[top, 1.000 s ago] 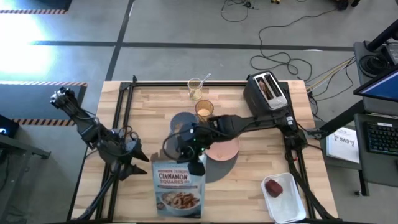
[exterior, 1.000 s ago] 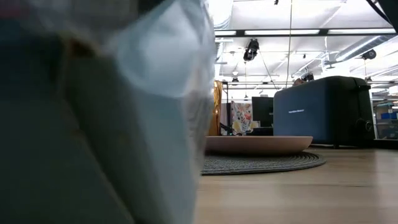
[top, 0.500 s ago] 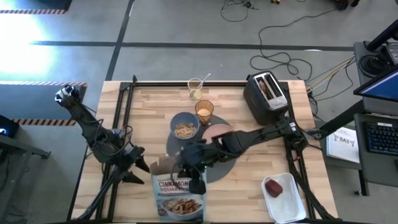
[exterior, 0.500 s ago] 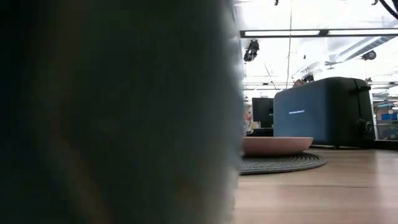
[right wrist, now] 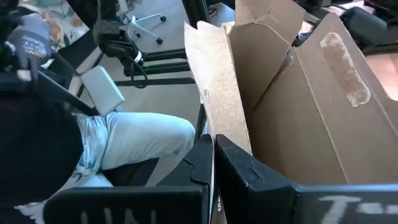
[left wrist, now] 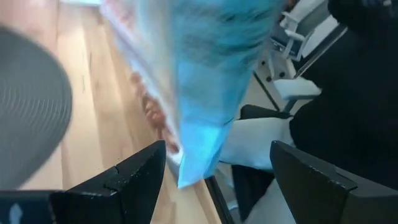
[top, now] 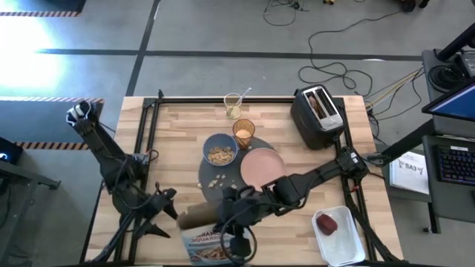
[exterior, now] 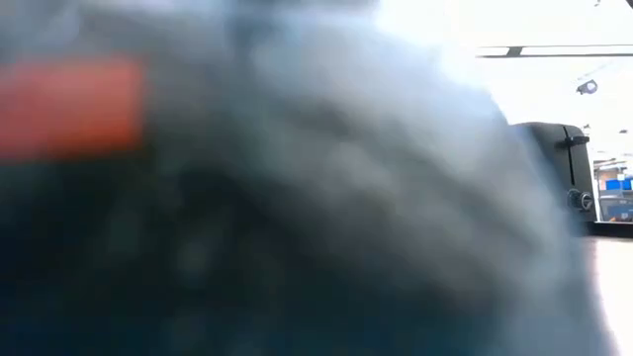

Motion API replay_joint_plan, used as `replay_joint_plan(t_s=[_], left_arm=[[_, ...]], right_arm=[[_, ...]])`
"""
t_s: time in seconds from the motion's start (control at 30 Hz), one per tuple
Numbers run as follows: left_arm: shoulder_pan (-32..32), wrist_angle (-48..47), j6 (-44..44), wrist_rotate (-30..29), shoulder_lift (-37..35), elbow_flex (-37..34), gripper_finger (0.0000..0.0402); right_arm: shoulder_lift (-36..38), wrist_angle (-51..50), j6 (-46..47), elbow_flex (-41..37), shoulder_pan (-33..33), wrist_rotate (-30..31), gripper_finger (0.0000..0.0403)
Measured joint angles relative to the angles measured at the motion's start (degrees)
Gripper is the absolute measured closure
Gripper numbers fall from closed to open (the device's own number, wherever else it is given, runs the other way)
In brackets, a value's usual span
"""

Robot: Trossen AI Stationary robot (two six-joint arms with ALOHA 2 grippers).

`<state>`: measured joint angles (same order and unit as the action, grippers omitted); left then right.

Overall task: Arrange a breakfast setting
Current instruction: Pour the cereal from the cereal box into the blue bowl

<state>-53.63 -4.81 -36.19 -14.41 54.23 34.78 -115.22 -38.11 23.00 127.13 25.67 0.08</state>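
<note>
the right gripper (top: pixel 236 243), clamped shut on a flap of the cereal box (top: pixel 211 239), holds the box at the bench (top: pixel 171 141) edge nearest the robot's base, leaving the blue bowl (top: pixel 220 150) filled with cereal and the pink plate (top: pixel 263 167) uncovered on the mat. pouring looks finished. a few cereal pieces (top: pixel 217 180) lie spilled on the mat beside the bowl. the amber tumbler (top: pixel 243 131) stands just beyond the bowl; toast (top: pixel 319 103) sits in the toaster (top: pixel 319 117), the apple (top: pixel 327 223) on the white tray (top: pixel 343 241). the left gripper (top: pixel 169 199) waits open beside the box. the low view is blocked by the box; no spoon can be made out.
</note>
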Motion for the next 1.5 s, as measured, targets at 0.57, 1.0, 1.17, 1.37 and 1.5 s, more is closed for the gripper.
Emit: replay_joint_plan(t_s=[0.57,1.0,1.17,1.37,1.5], left_arm=[[0.09,-2.65,14.67,-6.75,14.04,13.31,0.0130],[2.13,-4.01,17.77,0.14,20.31,20.27,0.0130],[4.91,-3.79,17.28,0.61,20.81,20.27,0.0151],[5.92,-5.44,14.03,0.72,21.31,20.25,0.0271],[6.03,-8.52,9.22,0.63,20.72,20.68,0.0379]], right_arm=[[-0.04,-0.34,0.46,0.02,2.50,-3.83,0.0395],[-0.07,-0.57,0.44,0.00,3.38,-3.64,0.0395],[-0.07,-0.89,0.44,-0.02,3.73,-3.54,0.0395],[-0.07,-0.99,0.52,-0.07,4.04,-4.49,0.0395],[-0.13,-0.89,0.20,-0.11,3.94,-4.27,0.0394]])
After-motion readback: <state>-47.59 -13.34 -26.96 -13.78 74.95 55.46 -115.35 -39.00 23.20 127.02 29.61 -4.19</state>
